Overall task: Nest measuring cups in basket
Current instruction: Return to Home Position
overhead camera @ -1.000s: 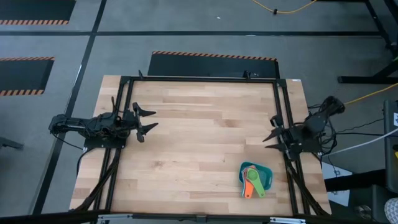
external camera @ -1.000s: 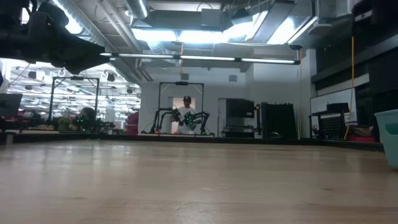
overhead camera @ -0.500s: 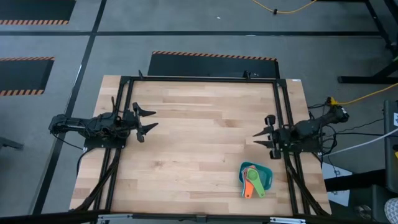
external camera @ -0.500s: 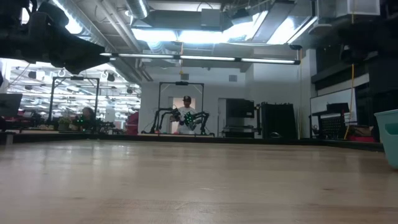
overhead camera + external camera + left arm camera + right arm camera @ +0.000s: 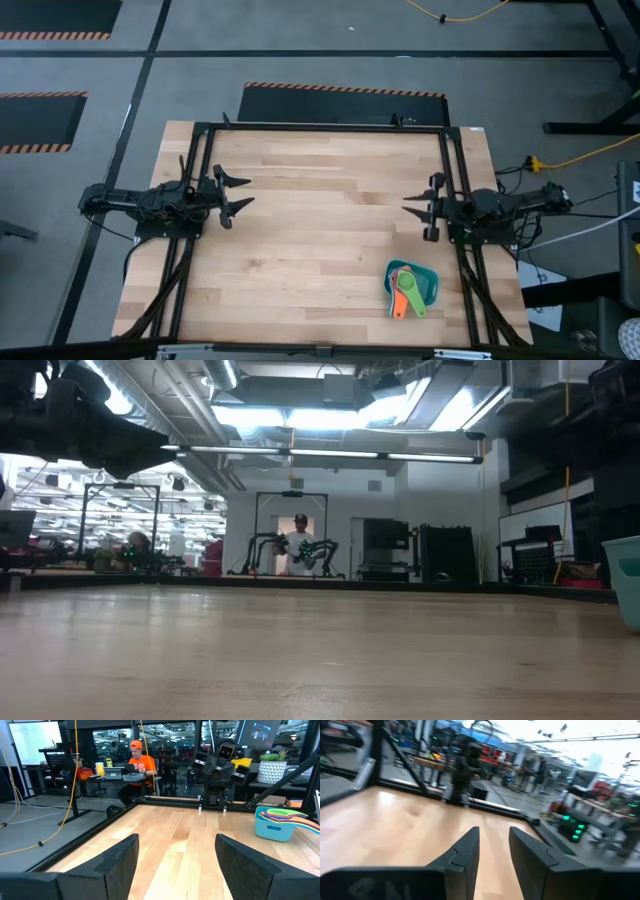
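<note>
From above, the basket point(image 5: 432, 279) sits in the lower right of the frame, near the table's point(image 5: 320, 230) right edge, with the cups point(image 5: 404, 291) stacked inside it and their orange and green handles fanning out over its lower-left rim. Which colours lie underneath cannot be made out. The left gripper point(image 5: 245, 190) rests at middle left and the right gripper point(image 5: 417, 208) at middle right, just above the basket. Both are clear of it and point inward across bare wood, which reads as a parked pose now that the nesting looks done. At table height, only a sliver of the basket's wall point(image 5: 626, 580) shows at the right edge. The cups are cut off, and dark bulk in the upper corners is probably the arms, though too little shows to be sure. A person point(image 5: 300, 546) stands far off at centre. In the left wrist view, the left gripper point(image 5: 177, 856) is spread wide with nothing between its fingers point(image 5: 121, 856). Across the table the basket point(image 5: 272, 827) carries the cups point(image 5: 286, 814), handles layered over its rim, and the right arm point(image 5: 220, 767) stands behind. A person point(image 5: 137, 762) sits at a desk beyond. In the right wrist view, the right gripper point(image 5: 494, 851) shows a narrow gap between its fingers point(image 5: 464, 851) and grips nothing. The room is smeared, and the basket is out of view.
</note>
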You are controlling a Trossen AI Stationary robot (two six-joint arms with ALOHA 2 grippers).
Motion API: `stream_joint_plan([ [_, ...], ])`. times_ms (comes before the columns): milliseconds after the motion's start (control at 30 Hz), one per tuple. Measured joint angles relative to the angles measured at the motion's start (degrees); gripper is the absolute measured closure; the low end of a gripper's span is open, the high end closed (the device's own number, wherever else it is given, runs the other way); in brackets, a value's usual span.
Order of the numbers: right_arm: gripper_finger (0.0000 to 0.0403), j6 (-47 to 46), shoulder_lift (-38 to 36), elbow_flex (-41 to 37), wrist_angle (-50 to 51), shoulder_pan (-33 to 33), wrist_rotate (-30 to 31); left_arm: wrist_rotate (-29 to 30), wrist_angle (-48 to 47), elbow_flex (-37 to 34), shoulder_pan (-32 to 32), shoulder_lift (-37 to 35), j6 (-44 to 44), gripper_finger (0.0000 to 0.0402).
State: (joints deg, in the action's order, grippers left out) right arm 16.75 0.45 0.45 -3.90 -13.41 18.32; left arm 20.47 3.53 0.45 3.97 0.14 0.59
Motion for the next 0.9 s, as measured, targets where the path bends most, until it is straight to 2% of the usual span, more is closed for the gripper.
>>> stream_joint_plan([
  [467,0.0291,6.1,0.0,0.0,-0.1,13.3,-0.6,0.0,0.0,0.0,0.0,0.0,0.0,0.0146],
  [533,0.0291,5.8,0.0,0.0,0.1,14.9,-2.9,0.0,0.0,0.0,0.0,0.0,0.0,0.0146],
  [733,0.0291,0.1,0.1,0.0,2.3,18.9,-17.2,0.0,0.0,0.0,0.0,0.0,0.0,0.0146],
  [900,0.0291,-3.0,0.6,0.0,2.7,20.5,-18.9,0.0,0.0,0.0,0.0,0.0,0.0,0.0146],
])
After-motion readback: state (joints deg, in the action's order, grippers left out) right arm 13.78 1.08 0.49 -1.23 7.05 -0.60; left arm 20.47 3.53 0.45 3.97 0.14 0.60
